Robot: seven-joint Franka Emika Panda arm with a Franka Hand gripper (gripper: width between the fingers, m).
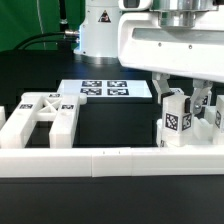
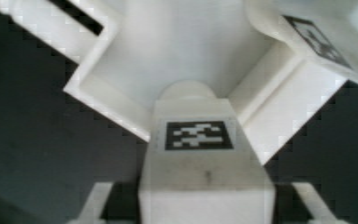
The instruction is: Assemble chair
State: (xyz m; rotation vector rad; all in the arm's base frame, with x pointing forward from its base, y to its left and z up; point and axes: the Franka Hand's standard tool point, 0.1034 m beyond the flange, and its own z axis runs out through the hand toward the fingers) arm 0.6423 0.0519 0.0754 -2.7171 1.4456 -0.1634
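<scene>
- Chair frame (image 1: 42,112), exterior view: the cross-braced piece lies flat on the black tabletop (image 1: 120,125) at about nine o'clock, just behind the long low rail (image 1: 110,160); its tags face up
- small square leg (image 1: 177,126) at about three o'clock, upright, with a black-and-white tag facing the camera; its foot is hidden behind the rail, so whether it touches the tabletop cannot be told
- tool (image 1: 178,108) comes down from one o'clock and pinches this leg near its upper end, one finger on each side
- another tagged white piece (image 1: 212,116) stands just beside the leg toward three o'clock, partly cut off by the picture's edge
- marker board (image 1: 105,88) lies flat near the centre, between the frame and the leg and farther back; the robot base (image 1: 100,30) rises behind it at twelve o'clock
- wrist view: the leg (image 2: 197,150) fills the middle, tag toward the camera, rounded at its far end; the tool (image 2: 197,205) grips it, a finger (image 2: 115,205) showing on either flank
- beyond the leg sits a white angular part (image 2: 105,70) with sloping walls that open outward; a second tag (image 2: 318,40) shows on a white piece near it; black tabletop lies around them
</scene>
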